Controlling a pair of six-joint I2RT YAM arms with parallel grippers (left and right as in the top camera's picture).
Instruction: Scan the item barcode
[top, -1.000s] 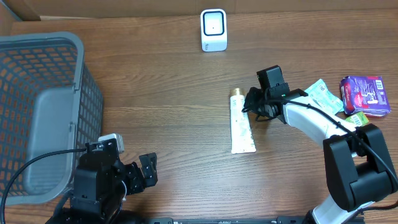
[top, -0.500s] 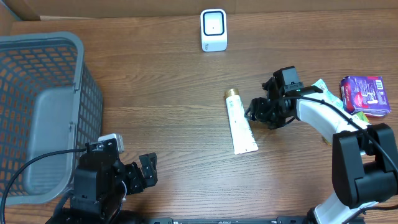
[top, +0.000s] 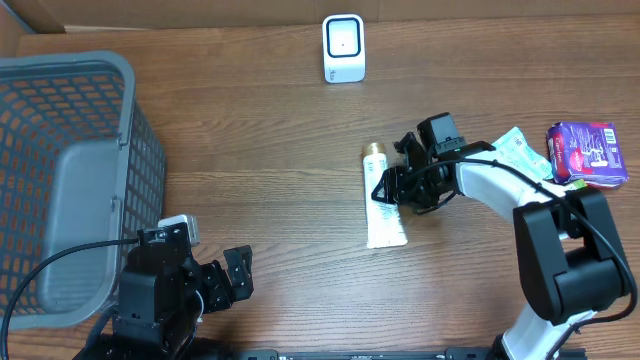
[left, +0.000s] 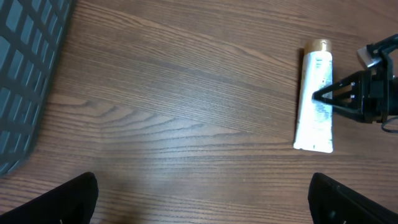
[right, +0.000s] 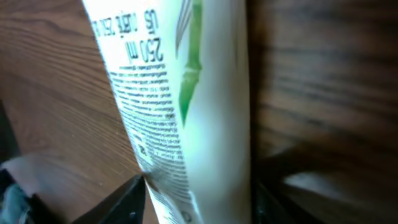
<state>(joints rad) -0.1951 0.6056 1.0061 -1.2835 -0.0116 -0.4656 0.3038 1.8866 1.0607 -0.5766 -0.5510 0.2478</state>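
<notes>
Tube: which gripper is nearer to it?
Right. The right gripper is at the tube, its fingers astride the tube's middle. The left gripper sits open, far off toward the table's near left corner, beside the basket.

Wooden table (top: 260, 150), on which are set a grey basket (top: 125, 70) at left, a white scanner (top: 343, 47) far centre, a white tube (top: 385, 215) mid-table, and packets (top: 585, 152) at right.
</notes>
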